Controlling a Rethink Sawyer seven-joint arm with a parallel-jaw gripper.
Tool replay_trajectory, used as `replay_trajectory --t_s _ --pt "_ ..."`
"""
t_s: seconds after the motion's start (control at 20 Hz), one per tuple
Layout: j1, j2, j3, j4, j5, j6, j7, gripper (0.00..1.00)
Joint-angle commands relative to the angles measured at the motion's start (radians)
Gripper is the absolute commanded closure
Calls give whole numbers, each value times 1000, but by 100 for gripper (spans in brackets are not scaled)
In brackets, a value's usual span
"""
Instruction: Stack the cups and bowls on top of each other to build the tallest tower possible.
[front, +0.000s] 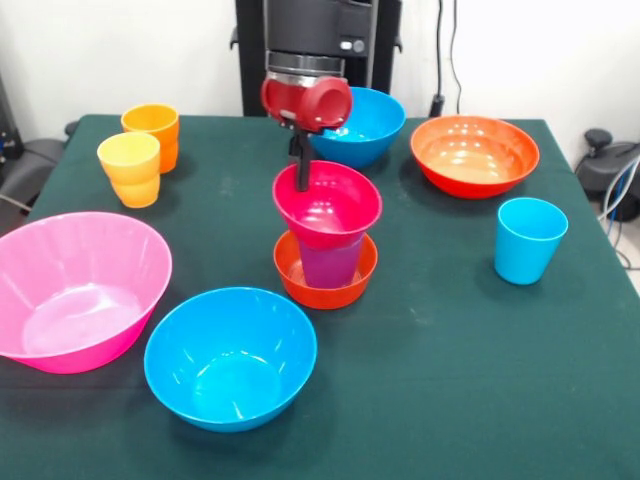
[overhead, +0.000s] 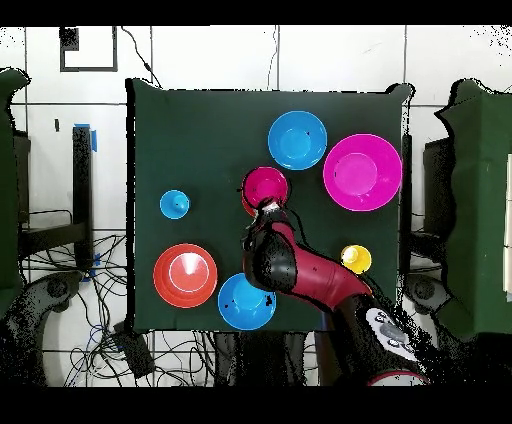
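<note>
The tower stands mid-table: the small orange bowl (front: 298, 283) at the bottom, the purple tumbler (front: 334, 265) upright in it, and the small crimson bowl (front: 338, 205) upright on top. My gripper (front: 300, 172) comes down from above and its dark fingers close over the crimson bowl's far rim. From overhead the crimson bowl (overhead: 264, 186) hides the tower's lower parts, with my gripper (overhead: 263, 208) at its edge. The yellow tumbler (front: 129, 168) and the orange tumbler (front: 151, 131) stand together at the far left. The light blue tumbler (front: 529, 239) stands alone at the right.
The huge pink bowl (front: 75, 290) sits at the near left and a blue bowl (front: 230, 355) in front of the tower. The second blue bowl (front: 362, 125) is behind the arm and the wide orange bowl (front: 474, 155) at the far right.
</note>
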Motion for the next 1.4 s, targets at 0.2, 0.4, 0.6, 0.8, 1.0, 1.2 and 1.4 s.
replay_trajectory --t_s 0.2,0.4,0.6,0.8,1.0,1.2,1.4 --pt "63 26 33 44 58 -14 195 100" --pt "64 29 37 43 63 -17 200 100" --pt "49 40 48 46 56 11 188 100" --pt "41 44 37 33 52 98 137 100" --pt "35 46 30 29 54 128 124 100" --pt "48 44 19 30 66 144 129 100" --pt "65 39 1 34 78 159 130 100"
